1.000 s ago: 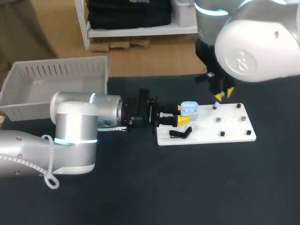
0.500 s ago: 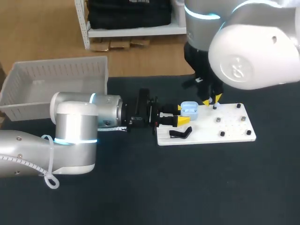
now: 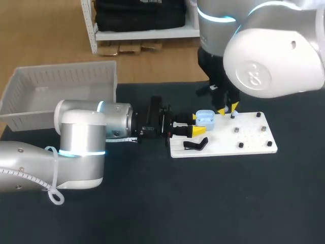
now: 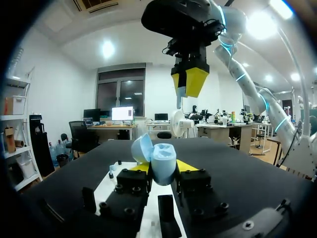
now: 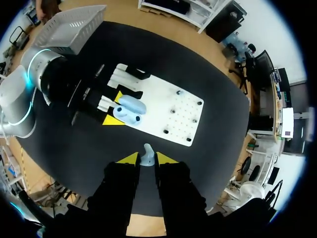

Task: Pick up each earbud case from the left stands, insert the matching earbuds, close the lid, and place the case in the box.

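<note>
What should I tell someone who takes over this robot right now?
Left gripper: shut on the light blue case, lid open, at the end of the white board.
Right gripper: shut on a light blue earbud, above the board near the case.
Done: case picked up and open.
Left: insert the earbuds (cannot tell if one is already in), close the lid, place the case in the box at the table's left.

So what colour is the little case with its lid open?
Light blue. The earbud case shows best in the left wrist view.
</note>
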Controlling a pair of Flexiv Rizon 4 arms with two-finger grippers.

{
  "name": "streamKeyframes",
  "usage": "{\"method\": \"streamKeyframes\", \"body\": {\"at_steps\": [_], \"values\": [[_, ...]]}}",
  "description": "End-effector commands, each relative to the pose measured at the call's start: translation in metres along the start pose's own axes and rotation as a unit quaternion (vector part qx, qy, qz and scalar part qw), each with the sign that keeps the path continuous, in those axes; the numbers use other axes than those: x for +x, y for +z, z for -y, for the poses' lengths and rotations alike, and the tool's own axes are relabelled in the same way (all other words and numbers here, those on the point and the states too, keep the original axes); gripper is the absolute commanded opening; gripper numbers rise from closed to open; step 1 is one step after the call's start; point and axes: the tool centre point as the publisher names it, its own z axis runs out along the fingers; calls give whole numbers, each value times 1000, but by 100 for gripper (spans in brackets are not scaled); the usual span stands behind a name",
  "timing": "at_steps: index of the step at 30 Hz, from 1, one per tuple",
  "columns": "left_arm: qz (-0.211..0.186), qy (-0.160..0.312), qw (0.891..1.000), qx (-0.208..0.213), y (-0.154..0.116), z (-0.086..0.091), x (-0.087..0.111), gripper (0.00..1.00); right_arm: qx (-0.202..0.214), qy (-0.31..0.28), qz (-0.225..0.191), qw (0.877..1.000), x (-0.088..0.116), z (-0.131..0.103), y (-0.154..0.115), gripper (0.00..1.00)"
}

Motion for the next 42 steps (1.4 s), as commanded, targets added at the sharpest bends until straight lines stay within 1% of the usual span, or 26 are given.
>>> {"method": "streamKeyframes", "body": {"at_steps": [1, 2, 3, 4, 5, 6, 7, 8, 9, 10, 11, 12, 13, 14, 16, 18, 32, 33, 37, 39, 42], "values": [[1, 1, 1000, -3, 0, 1, 0, 0, -37, 42, 14, 998, 1, -24, -12, 0], [1, 1, 1000, -3, 0, 1, 0, 0, -46, 59, 11, 997, 0, -31, -14, 0], [1, 1, 1000, -3, 0, 1, 0, 0, -44, 85, -6, 995, -2, -35, -14, 0], [1, 1, 1000, -3, 0, 1, 0, 0, -26, 98, -20, 995, -3, -38, -12, 0], [1, 1, 1000, -3, 0, 1, 0, 0, -20, 133, -42, 990, -5, -39, -10, 0], [1, 1, 1000, -3, 0, 1, 0, 0, -2, 167, -65, 984, -8, -39, -7, 0], [1, 1, 1000, -3, 0, 1, 0, 0, 15, 191, -75, 979, -11, -39, -3, 0], [1, 1, 1000, -3, 0, 1, 0, 0, 7, 230, -85, 969, -15, -38, -2, 0], [1, 1, 1000, -3, 0, 1, 0, 0, 6, 251, -94, 963, -17, -38, -1, 0], [1, 1, 1000, -3, 0, 1, 0, 0, 7, 271, -95, 958, -20, -38, 0, 0], [1, 1, 1000, -3, 0, 1, 0, 0, 5, 279, -93, 956, -23, -39, 1, 0], [1, 1, 1000, -3, 0, 1, 0, 0, 7, 285, -88, 954, -26, -41, 3, 0], [1, 1, 1000, -3, 0, 1, 0, 0, 24, 281, -78, 956, -27, -40, 6, 0], [1, 1, 1000, -3, 0, 1, 0, 0, 27, 279, -75, 957, -28, -40, 6, 0], [1, 1, 1000, -3, 0, 1, 0, 0, 32, 293, -69, 953, -29, -37, 8, 0], [1, 1, 1000, -3, 0, 1, 0, 0, 27, 305, -68, 950, -28, -30, 8, 0], [1, 1, 1000, -3, 0, 1, 0, 0, 27, 305, -68, 950, -28, -30, 8, 0], [1, 1, 1000, -3, 0, 1, 0, 0, 11, 313, -69, 947, -30, -31, 8, 0], [1, 1, 1000, -3, 0, 1, 0, 0, 3, 331, -69, 941, -33, -30, 9, 0], [1, 1, 1000, -3, 0, 1, 0, 0, -3, 343, -52, 938, -33, -28, 7, 0], [1, 1, 1000, -3, 0, 1, 0, 0, -5, 355, -48, 934, -32, -26, 4, 0]]}}
